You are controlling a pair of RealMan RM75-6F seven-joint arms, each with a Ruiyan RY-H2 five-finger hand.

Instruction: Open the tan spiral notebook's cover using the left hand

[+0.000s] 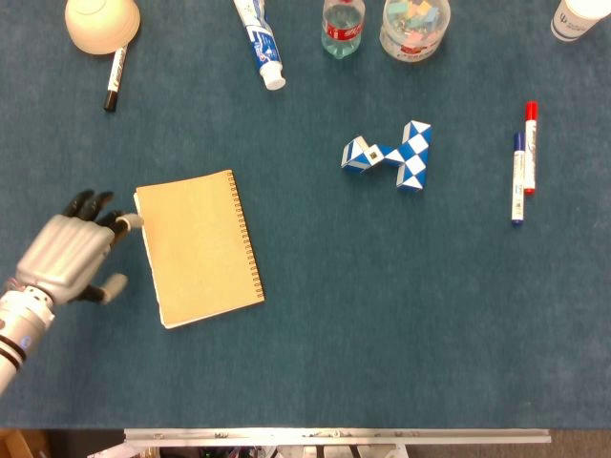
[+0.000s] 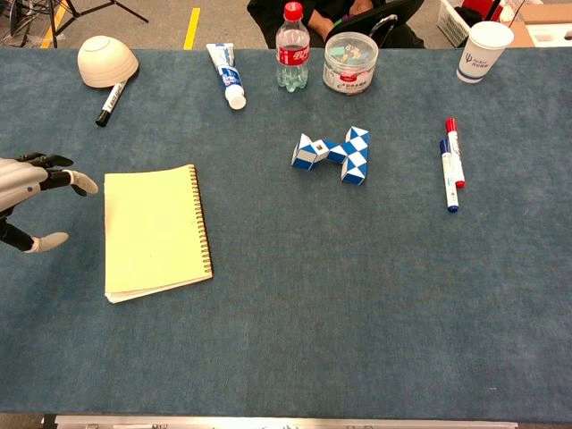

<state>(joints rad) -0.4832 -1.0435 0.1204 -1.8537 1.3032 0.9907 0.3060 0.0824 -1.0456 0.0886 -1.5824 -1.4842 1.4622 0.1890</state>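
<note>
Blue felt covers the tabletop (image 1: 315, 334), where the tan spiral notebook (image 1: 199, 247) lies closed at the left, its long axis running near-to-far with a slight tilt and its spiral binding along the right edge. Just beside its far left corner, the left robot hand (image 1: 65, 258) is spread and holds nothing, with bare felt around it. Along the far edge stand a clear tub (image 1: 414, 28) of small colourful pieces, a bottle (image 1: 343, 28), an upturned bowl (image 1: 101, 24) and a paper cup (image 1: 580, 19).

**Notebook shut, flat on table**

Tan spiral-bound paper notebook (image 1: 198, 247) w/ dark wire coil along right edge. Cover closed, lying flat on blue cloth, left-centre of table. Slightly rotated, top edge tilting up to the right. Pale page edges showing at left and bottom-left corner.
</note>
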